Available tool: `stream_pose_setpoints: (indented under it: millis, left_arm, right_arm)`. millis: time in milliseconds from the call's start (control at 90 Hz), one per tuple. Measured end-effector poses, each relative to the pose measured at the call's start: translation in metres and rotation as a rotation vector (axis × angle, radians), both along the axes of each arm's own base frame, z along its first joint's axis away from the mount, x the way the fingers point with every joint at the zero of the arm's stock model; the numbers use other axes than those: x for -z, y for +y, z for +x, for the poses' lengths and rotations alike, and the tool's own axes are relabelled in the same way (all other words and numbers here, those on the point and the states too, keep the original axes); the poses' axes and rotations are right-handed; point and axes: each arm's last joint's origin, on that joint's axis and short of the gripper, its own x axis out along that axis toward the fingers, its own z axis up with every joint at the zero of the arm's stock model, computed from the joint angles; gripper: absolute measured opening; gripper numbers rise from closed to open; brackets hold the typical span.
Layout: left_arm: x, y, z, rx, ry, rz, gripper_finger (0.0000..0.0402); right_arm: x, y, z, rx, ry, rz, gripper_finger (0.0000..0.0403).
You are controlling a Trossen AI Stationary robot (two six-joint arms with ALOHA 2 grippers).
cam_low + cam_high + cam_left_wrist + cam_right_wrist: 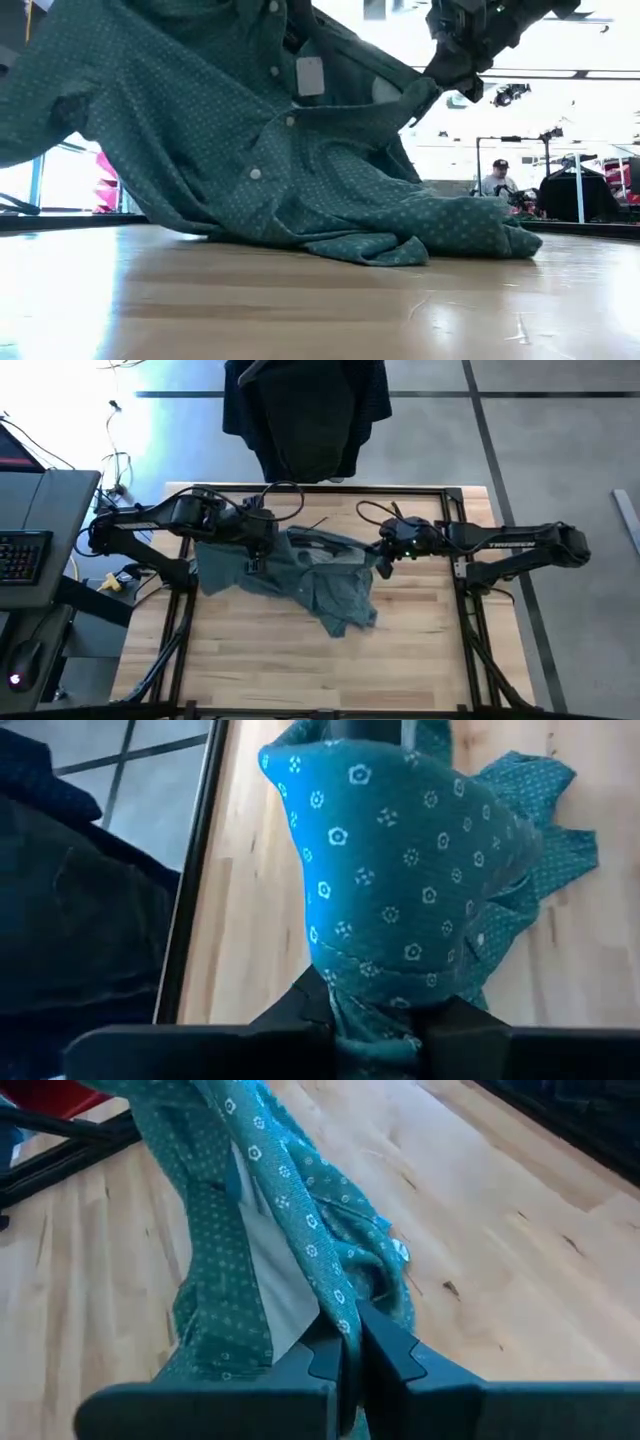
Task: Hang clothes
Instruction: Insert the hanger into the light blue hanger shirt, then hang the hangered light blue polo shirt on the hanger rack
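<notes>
teal dotted fabric shirt near bench far edge, pinched by left pincer and right pincer; best lifted evenly, collar taut.

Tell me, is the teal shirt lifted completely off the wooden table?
No, the low view shows the teal shirt's lower folds resting on the table.

teal shirt cut off at low view's top and left edges, dark garments cropped at high view's top — left gripper's fingertips buried in fabric
</notes>
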Motion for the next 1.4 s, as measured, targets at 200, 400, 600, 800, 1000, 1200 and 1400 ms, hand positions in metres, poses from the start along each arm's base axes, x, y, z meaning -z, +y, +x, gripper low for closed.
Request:
stream_pose_setpoints:
  millis: [200,400,600,800,1000,1200,1400]
  left_arm:
    - [0.002,0.007,0.002,-0.064,0.009,0.004,0.0019]
    - [-0.004,0.021,0.018,-0.153,-0.156,-0.021,0.0019]
    - [-0.015,0.035,0.037,-0.089,-0.338,-0.052,0.0019]
    - [-0.025,0.047,0.042,-0.033,-0.446,-0.047,0.0019]
    - [-0.032,0.054,0.032,-0.050,-0.482,-0.039,0.0019]
    - [-0.041,0.059,0.019,-0.073,-0.521,-0.028,0.0019]
    - [-0.047,0.062,0.009,-0.034,-0.548,-0.056,0.0019]
  right_arm:
    - [-0.044,0.006,0.004,-0.007,-0.050,-0.004,0.0000]
    - [-0.110,0.007,0.015,0.072,-0.151,0.000,0.0000]
    - [-0.164,0.005,0.040,0.151,-0.239,0.012,0.0000]
    - [-0.175,0.007,0.071,0.079,-0.140,-0.032,0.0000]
    - [-0.189,0.010,0.078,-0.066,-0.078,-0.082,0.0058]
    - [-0.228,0.012,0.055,-0.203,-0.131,-0.200,0.0191]
    - [-0.247,0.004,0.023,-0.099,0.005,-0.411,0.0279]
